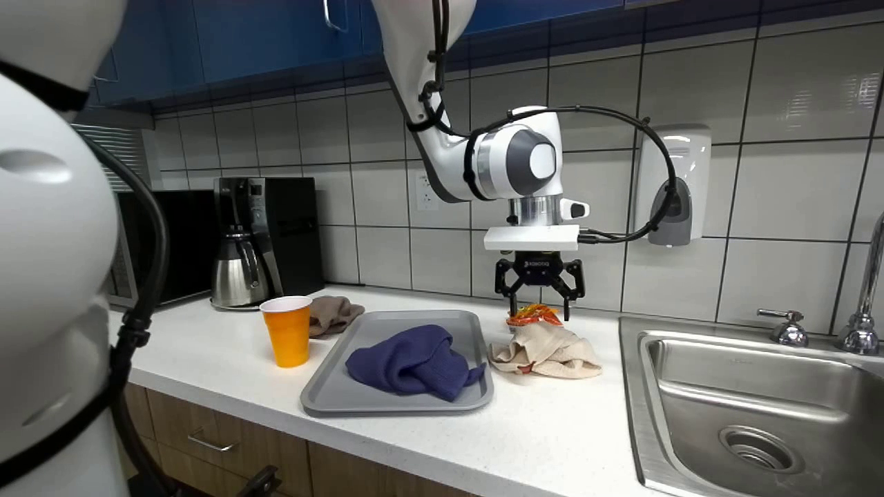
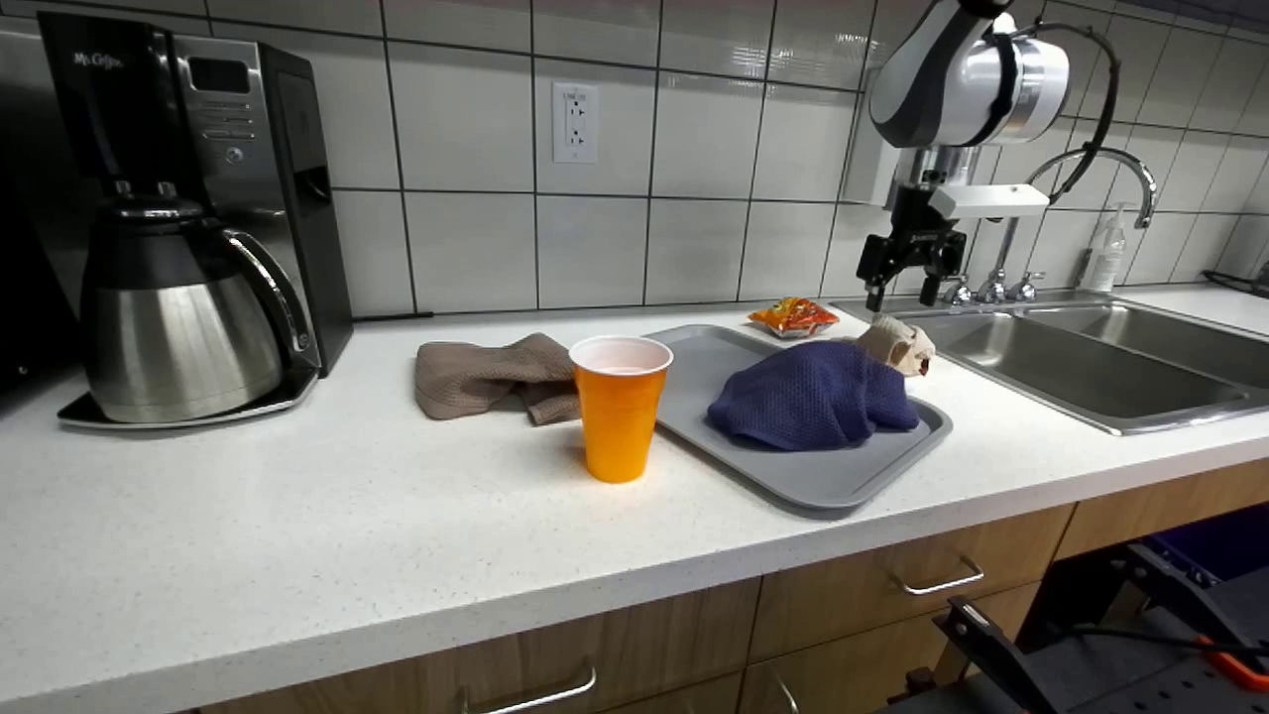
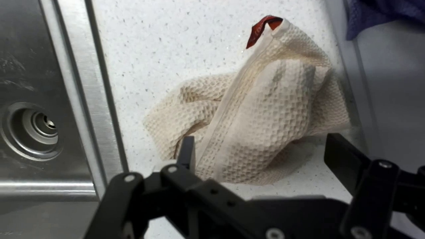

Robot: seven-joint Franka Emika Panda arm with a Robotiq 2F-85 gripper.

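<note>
My gripper [image 1: 540,312] is open and empty, pointing straight down above the counter. It also shows in an exterior view [image 2: 902,296] and in the wrist view [image 3: 260,147]. A crumpled beige cloth [image 3: 265,116] with a red tag lies below and between the fingers; no contact is visible. The cloth shows in both exterior views [image 1: 545,352] [image 2: 897,345]. A red-orange snack packet [image 2: 793,317] lies near the wall, partly hidden behind the cloth in an exterior view [image 1: 533,315]. A purple cloth [image 1: 414,362] lies bunched on a grey tray [image 1: 331,386] beside the beige cloth.
An orange cup [image 2: 620,416] stands upright beside the tray, near a brown cloth [image 2: 486,377]. A coffee maker [image 1: 293,235] with a steel carafe stands farther along the counter. A steel sink [image 1: 746,386] borders the beige cloth's other side. A soap dispenser [image 1: 680,179] hangs on the wall.
</note>
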